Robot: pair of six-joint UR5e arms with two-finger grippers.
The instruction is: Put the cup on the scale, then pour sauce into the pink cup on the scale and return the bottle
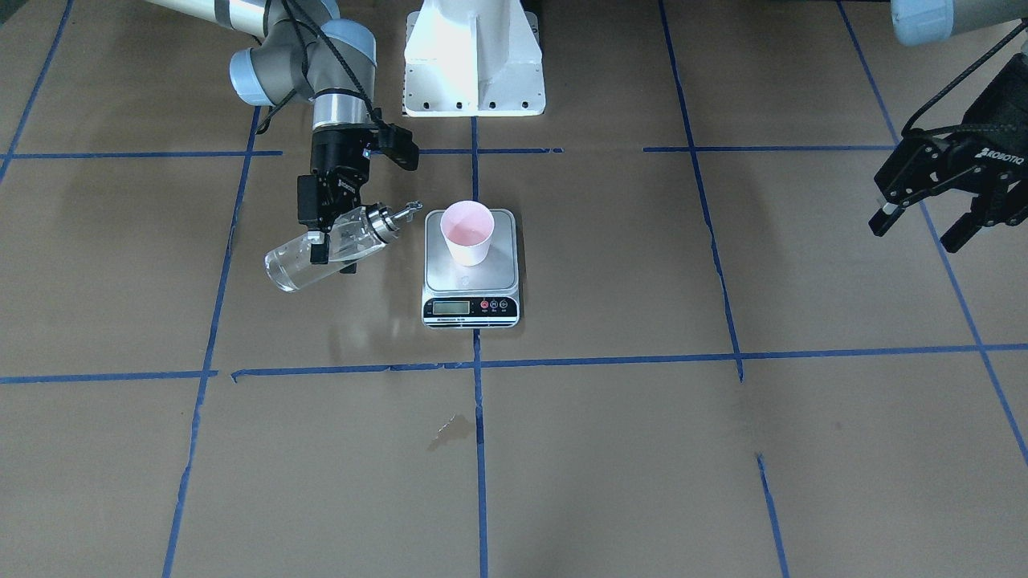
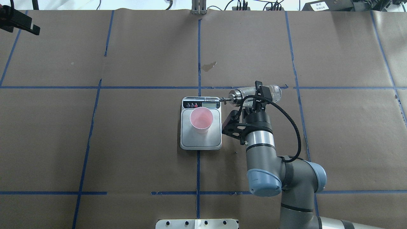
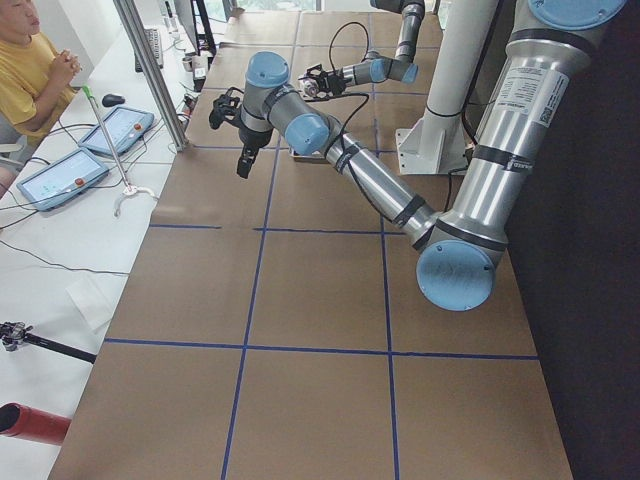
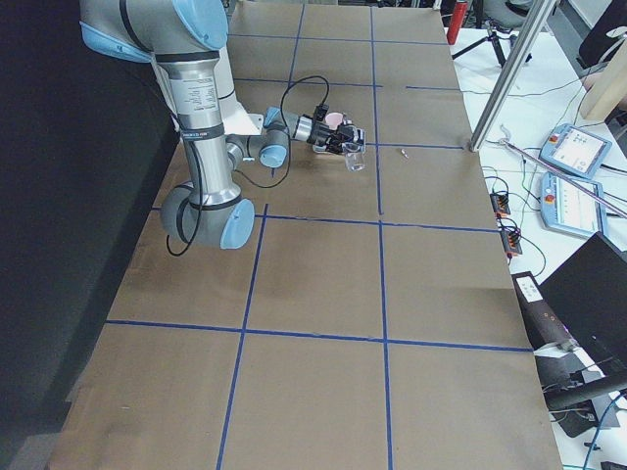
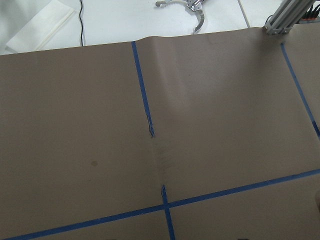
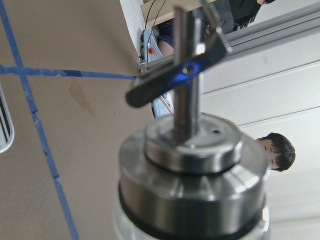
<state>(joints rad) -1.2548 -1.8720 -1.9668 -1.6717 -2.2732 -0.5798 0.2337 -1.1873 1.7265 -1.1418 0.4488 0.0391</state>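
The pink cup (image 1: 467, 231) stands upright on the silver scale (image 1: 471, 277), also in the overhead view, cup (image 2: 201, 119) on scale (image 2: 201, 141). My right gripper (image 1: 333, 255) is shut on the clear glass bottle (image 1: 321, 255), held above the table and tipped almost level. Its silver spout (image 1: 405, 209) points toward the cup and ends beside the scale's edge, short of the cup's rim. The sauce in the bottle is hard to make out. The right wrist view shows the cap (image 6: 192, 170) up close. My left gripper (image 1: 919, 229) is open and empty, far off to the side.
The white robot base (image 1: 474, 60) stands behind the scale. Blue tape lines cross the brown paper, with a small stain (image 1: 451, 429) in front of the scale. A person (image 3: 30, 60) and tablets (image 3: 60, 175) are at a side table beyond the table's edge.
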